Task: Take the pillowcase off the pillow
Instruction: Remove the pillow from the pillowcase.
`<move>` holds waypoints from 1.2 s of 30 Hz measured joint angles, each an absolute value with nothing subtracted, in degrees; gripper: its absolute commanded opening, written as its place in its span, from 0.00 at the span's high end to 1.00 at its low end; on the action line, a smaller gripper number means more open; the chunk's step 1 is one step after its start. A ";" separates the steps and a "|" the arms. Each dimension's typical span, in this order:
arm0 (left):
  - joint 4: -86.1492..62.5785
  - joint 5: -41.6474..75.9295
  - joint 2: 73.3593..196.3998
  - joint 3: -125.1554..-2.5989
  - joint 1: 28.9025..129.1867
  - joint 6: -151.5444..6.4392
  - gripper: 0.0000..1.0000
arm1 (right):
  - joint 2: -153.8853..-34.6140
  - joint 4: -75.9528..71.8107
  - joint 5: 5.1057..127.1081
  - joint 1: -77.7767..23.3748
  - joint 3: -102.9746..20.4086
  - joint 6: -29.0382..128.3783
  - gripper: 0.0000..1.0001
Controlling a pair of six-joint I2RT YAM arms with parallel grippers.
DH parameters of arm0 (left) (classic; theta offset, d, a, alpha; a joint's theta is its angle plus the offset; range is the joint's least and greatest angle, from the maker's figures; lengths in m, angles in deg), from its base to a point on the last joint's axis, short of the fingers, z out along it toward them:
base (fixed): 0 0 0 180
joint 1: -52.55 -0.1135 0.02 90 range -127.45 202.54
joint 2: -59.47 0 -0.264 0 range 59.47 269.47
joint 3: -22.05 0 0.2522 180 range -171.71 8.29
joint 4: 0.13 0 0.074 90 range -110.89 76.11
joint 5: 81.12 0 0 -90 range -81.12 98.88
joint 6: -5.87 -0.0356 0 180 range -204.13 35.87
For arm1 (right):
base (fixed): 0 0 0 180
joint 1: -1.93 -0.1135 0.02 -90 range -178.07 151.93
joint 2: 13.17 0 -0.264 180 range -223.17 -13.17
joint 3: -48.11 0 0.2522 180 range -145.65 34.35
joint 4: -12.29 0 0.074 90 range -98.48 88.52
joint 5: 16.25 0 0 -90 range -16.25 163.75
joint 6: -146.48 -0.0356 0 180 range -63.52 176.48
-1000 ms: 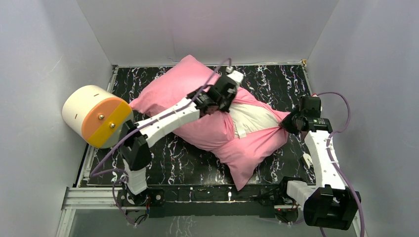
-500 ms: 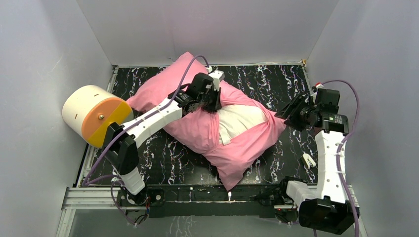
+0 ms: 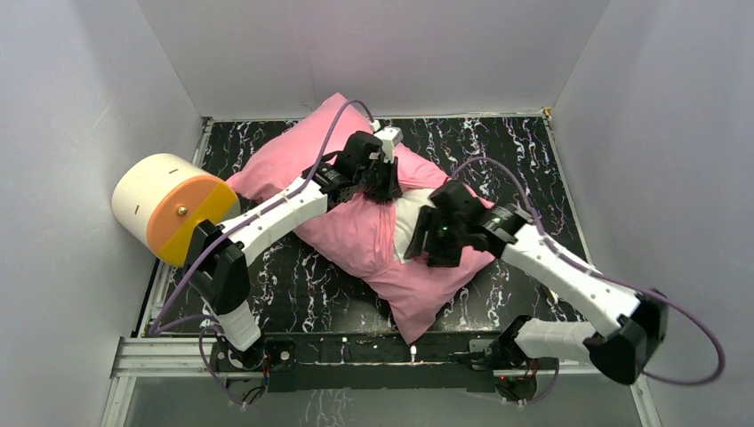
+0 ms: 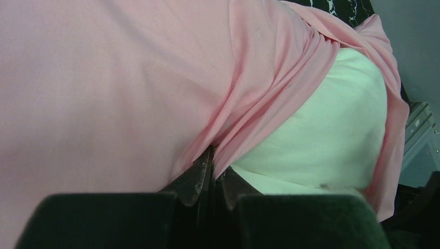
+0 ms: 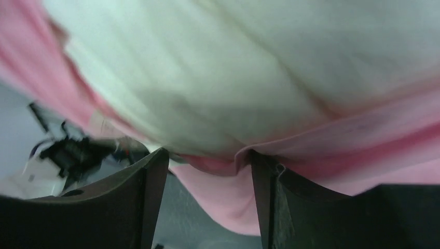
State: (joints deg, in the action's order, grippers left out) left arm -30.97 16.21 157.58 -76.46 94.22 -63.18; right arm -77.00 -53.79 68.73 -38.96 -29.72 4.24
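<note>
Two arms at work on a partly bared pillow

The pillow (image 3: 405, 216) is shown lying diagonally across the black marbled table (image 3: 498, 151), its white middle exposed through the mouth of the pink pillowcase (image 3: 347, 236), by which both ends are covered. A fold of cloth at the far edge of the opening is pinched in the clenched jaws of the left gripper (image 3: 383, 185). The right gripper (image 3: 421, 242) is held over the white patch with its jaws parted, and the pink hem is seen between its fingers (image 5: 150, 207) but not clamped. The step in hand is judged to be a grasp at the opening. The hem alone should be taken, not the white cushion beneath, and closed on fully before any pull is made, so that the cloth is drawn off rather than the whole cushion dragged
</note>
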 measured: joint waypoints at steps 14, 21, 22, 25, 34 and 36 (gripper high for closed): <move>-31.12 12.89 157.21 -75.69 95.07 -63.07 1.00 | -77.48 -53.03 92.07 -52.36 -24.26 -22.93 0.87; -36.41 11.08 159.57 -81.79 94.26 -66.05 1.00 | -67.12 -49.16 90.37 -52.14 -13.59 -20.68 0.94; -39.47 11.58 161.97 -86.64 93.17 -67.53 1.00 | -66.69 -48.81 89.43 -51.98 -12.30 -19.70 0.94; -46.20 12.04 168.09 -97.90 91.07 -70.33 1.00 | -65.37 -47.95 87.31 -51.42 -8.85 -18.01 0.95; -48.13 19.16 168.31 -98.34 89.73 -71.84 0.09 | -58.60 -46.14 86.87 -51.31 -4.87 -19.65 0.96; -46.40 20.15 164.40 -93.64 89.76 -71.44 0.02 | -58.88 -45.22 86.87 -51.44 -4.22 -20.62 0.96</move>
